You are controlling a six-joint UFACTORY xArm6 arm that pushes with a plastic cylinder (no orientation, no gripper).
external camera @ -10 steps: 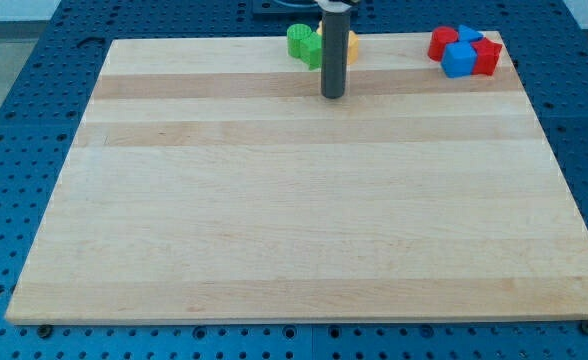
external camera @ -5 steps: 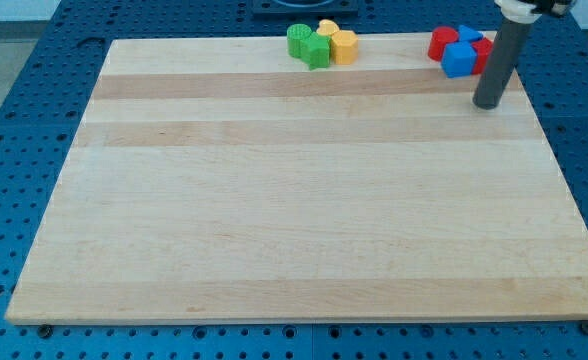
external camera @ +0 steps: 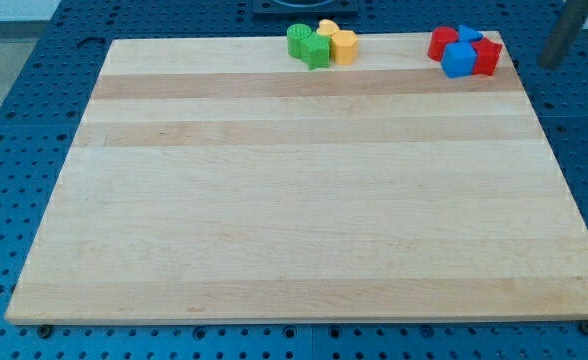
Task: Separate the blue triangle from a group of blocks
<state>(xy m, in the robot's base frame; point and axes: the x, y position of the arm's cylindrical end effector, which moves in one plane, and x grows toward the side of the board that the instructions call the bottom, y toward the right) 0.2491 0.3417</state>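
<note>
The pale wooden tabletop (external camera: 294,200) lay on a blue perforated base (external camera: 34,90). At the view's top right corner sat a tight cluster: a red block (external camera: 441,43) on its left, a blue cube-like block (external camera: 458,60) in front, a red star-shaped block (external camera: 487,56) on its right, and another blue block (external camera: 469,35) behind, its shape triangular. That one was the blue triangle. At top centre, green blocks (external camera: 307,45) touched yellow blocks (external camera: 340,43). There was no hand; my tip (external camera: 550,64), blurred, stood off the board, right of the red-and-blue cluster, touching nothing.
</note>
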